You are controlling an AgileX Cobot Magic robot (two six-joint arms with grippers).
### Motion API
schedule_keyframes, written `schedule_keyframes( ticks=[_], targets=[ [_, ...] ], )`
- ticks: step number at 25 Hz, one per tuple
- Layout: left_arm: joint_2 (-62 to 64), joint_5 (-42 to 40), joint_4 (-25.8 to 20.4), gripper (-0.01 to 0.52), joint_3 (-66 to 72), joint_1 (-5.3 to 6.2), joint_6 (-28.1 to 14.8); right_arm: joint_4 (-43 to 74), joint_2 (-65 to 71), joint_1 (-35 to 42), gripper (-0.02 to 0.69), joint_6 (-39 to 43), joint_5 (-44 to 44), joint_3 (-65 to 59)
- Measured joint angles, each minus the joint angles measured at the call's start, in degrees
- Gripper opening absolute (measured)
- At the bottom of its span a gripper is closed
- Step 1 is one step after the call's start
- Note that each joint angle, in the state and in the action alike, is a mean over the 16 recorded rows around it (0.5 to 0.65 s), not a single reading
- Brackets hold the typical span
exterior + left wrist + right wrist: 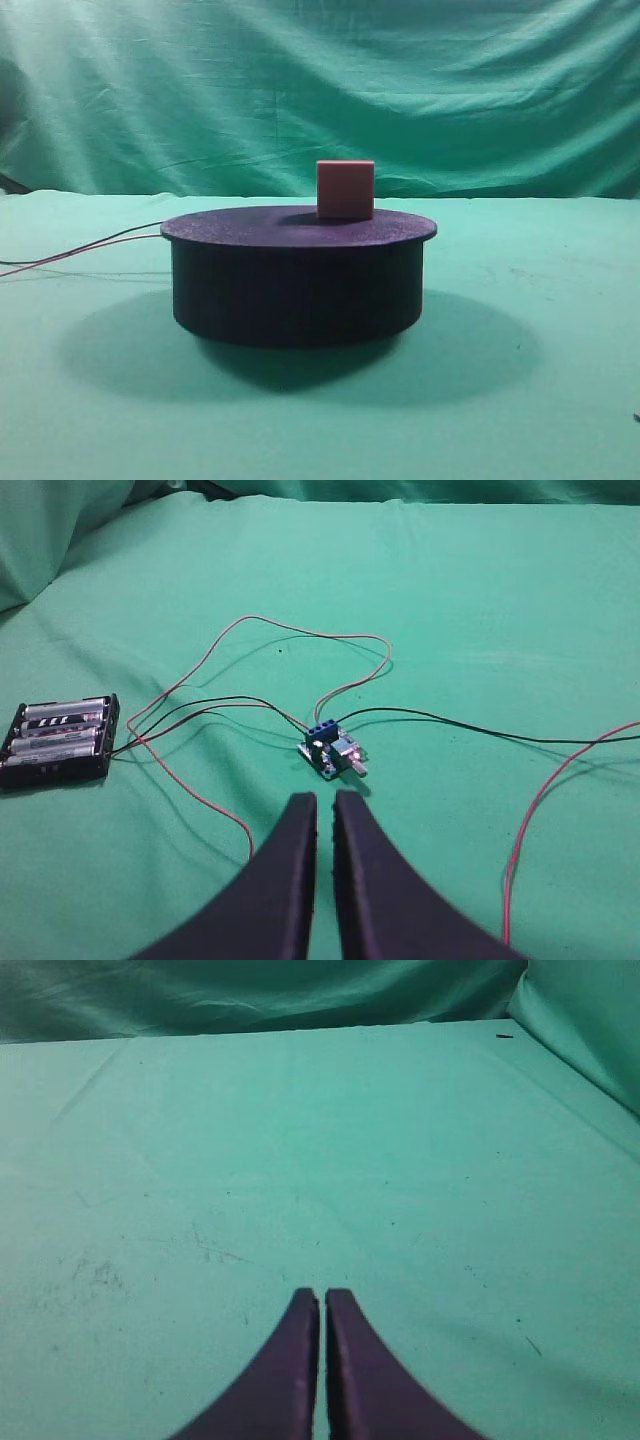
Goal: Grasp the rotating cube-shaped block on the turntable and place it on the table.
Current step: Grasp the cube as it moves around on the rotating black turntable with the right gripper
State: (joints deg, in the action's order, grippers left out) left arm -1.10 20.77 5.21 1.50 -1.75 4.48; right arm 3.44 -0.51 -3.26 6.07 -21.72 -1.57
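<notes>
A small pinkish-orange matte cube [345,189] sits on the low black round turntable [298,280] – green-draped surface [540,400] beneath; left pincer [325,805] and right pincer [322,1300] both clenched, empty.

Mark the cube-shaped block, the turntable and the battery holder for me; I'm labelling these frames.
cube-shaped block [345,189], exterior high view, front face.
turntable [295,290], exterior high view, front wall.
battery holder [60,740], left wrist view, the batteries in it.

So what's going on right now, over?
Both grippers, left and right, shut, empty. Pinkish-orange cube-shaped block sits on black round turntable, untouched. Nothing in the way.
</notes>
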Motion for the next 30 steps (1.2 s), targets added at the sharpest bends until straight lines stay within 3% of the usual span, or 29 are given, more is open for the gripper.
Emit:
schedule_keyframes(
  ticks=[12, 23, 30],
  targets=[
    [0.0, 0.0, 0.0, 0.0, 0.0, 0.0, 0.0, -0.07, 0.0, 0.0, 0.0, 0.16, 0.83, -0.02],
    [0.0, 0.0, 0.0, 0.0, 0.0, 0.0, 0.0, -3.52, 2.13, 0.0, 0.0, 2.34, 16.63, 1.24],
    [0.0, 0.0, 0.0, 0.0, 0.0, 0.0, 0.0, -7.35, 12.43, 0.0, 0.0, 3.91, 19.99, 6.46]
  ],
)
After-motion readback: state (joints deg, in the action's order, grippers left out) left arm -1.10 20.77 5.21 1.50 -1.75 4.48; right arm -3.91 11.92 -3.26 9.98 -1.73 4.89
